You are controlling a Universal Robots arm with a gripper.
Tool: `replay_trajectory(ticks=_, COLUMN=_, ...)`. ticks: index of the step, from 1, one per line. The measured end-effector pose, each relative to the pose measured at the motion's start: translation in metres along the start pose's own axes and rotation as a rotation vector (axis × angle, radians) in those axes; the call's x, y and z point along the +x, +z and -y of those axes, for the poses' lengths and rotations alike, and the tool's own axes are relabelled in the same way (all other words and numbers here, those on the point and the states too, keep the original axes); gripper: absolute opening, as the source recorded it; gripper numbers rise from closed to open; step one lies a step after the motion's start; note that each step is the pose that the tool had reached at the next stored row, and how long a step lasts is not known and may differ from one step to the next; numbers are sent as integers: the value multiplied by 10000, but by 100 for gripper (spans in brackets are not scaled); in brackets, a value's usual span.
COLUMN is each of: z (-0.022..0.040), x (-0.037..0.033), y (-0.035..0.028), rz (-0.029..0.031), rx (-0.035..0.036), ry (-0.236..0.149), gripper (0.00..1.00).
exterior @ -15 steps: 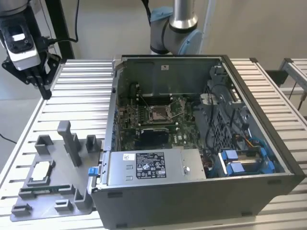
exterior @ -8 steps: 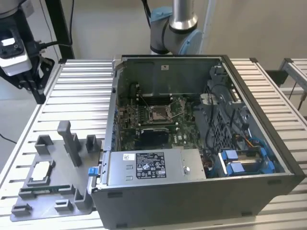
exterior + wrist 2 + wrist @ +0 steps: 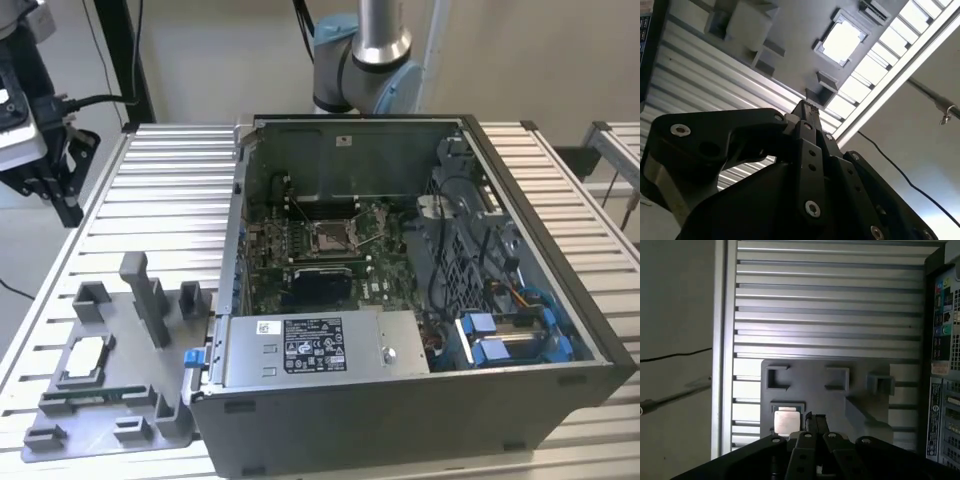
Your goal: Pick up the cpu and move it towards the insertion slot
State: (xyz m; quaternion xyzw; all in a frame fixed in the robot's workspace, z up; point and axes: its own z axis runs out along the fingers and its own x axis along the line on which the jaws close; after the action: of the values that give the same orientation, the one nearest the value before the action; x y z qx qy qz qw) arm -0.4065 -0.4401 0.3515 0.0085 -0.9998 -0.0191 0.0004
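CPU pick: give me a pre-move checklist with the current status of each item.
1. The cpu lies flat in its recess of the grey tray: ok.
2. The gripper is empty: ok, nothing sits between its fingers.
3. Gripper open for the grasp: not ok, the fingers are together in both wrist views.
4. Gripper on the cpu: not ok, it is apart from the cpu, no contact.
5. The insertion slot has its cover open and centre free: ok.
6. The computer case is open over the board: ok.
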Motion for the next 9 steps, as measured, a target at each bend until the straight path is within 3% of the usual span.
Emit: replay_trajectory(ticks=9, z=149, x=89, y=-2, rz=-1, rx=0, ry=6, gripper=0)
